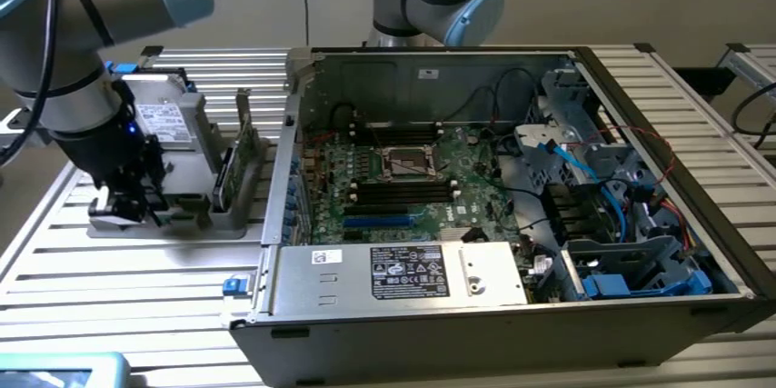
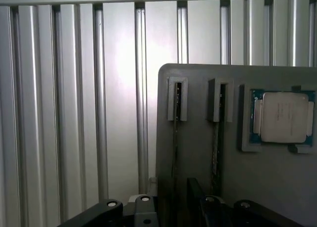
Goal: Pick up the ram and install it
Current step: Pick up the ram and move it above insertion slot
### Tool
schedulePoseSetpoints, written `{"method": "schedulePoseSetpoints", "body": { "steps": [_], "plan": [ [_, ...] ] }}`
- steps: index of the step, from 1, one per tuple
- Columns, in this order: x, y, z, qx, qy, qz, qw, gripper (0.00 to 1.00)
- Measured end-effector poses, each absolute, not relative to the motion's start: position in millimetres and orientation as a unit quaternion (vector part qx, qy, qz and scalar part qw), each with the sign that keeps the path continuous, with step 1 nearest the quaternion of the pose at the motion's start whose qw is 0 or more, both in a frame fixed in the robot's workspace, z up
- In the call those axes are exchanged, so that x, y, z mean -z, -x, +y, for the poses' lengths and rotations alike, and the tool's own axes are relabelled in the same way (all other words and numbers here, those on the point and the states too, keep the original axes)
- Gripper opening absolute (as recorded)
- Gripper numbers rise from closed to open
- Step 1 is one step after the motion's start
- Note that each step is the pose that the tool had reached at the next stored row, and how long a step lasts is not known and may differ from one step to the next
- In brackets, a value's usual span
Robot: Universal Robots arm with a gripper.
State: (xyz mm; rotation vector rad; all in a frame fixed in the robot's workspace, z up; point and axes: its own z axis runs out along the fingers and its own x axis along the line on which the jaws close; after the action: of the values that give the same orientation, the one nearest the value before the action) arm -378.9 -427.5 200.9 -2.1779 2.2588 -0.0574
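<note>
Nothing can be read anywhere. On the computer case, a black label with white print sits on the metal cover along the near wall, with a small white sticker just beside it and another white sticker on the far inner wall. Outside the case, at the exterior view's left, a white label on a gray box and the faint print on the processor chip are equally illegible.

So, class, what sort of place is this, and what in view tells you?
Probably a robotics lab bench for computer assembly: a robot arm stands over a slatted metal table, beside an open computer case, with ram sticks upright in a grey holder.
</note>
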Motion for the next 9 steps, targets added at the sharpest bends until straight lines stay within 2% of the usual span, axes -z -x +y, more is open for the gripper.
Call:
{"method": "schedulePoseSetpoints", "body": {
  "steps": [5,8,9],
  "plan": [
    [-197.3,378.9,-427.5,0.018,0.694,0.72,0.002,0.35],
    [-197.1,379.0,-427.5,0.018,0.694,0.72,0.002,0.16],
    [-199.1,379.0,-427.5,0.018,0.694,0.72,0.002,0.16]
  ]
}}
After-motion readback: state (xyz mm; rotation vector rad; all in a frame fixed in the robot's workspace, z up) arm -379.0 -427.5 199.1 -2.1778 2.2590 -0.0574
